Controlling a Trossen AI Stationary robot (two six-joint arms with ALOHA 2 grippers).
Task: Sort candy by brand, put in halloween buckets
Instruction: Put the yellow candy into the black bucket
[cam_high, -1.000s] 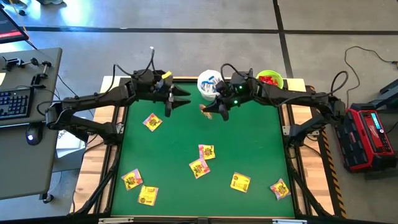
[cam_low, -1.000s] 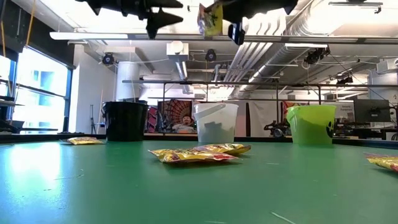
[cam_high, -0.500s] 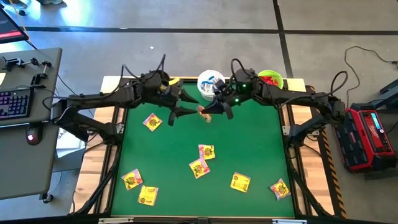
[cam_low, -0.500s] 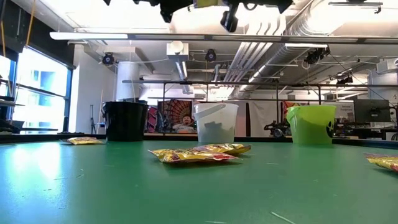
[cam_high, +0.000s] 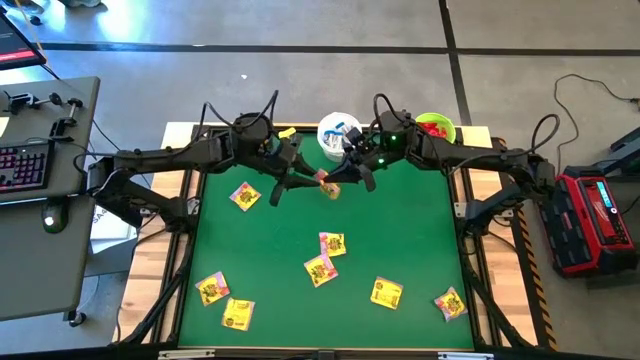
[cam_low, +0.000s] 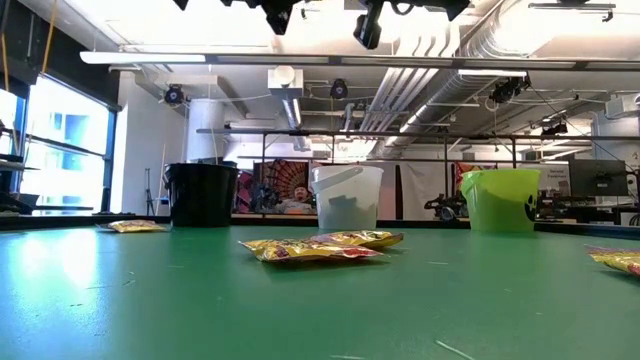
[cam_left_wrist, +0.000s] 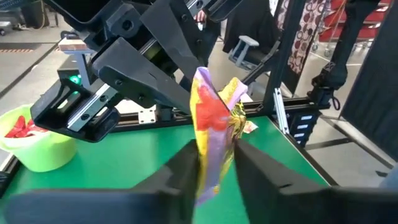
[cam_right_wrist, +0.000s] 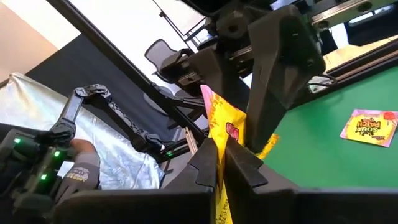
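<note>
A yellow candy packet (cam_high: 328, 188) hangs in the air over the table's far middle, between my two grippers. My left gripper (cam_high: 305, 181) reaches it from the table's left and my right gripper (cam_high: 340, 179) from the right; only the right one is shut on it. The packet (cam_left_wrist: 214, 118) stands on edge between them. The white bucket (cam_high: 335, 135) and the lime green bucket (cam_high: 434, 128), which holds red candy, stand at the far edge. The black bucket (cam_low: 200, 193) shows in the low view. Several yellow packets (cam_high: 320, 270) lie flat on the green mat. My left gripper is closing on the packet's near end (cam_left_wrist: 211, 165) with its two fingers, which come about level from the table's left. The packet stands on edge, clear of the table. My right gripper pinches the packet's other end (cam_right_wrist: 219, 146) between its two fingers, about level from the table's right.
Loose yellow packets lie at the mat's left (cam_high: 245, 195), middle (cam_high: 332, 244) and near edge (cam_high: 237, 314), (cam_high: 450, 303). The three buckets (cam_low: 346, 197) stand in a row along the far edge. A desk with a keyboard (cam_high: 25, 165) is left of the table.
My left gripper has moved toward the table's right, up to my right gripper, rolled, and begun to close on the packet that my right gripper holds. My right gripper has tipped the packet upward, out of the low view's top edge.
</note>
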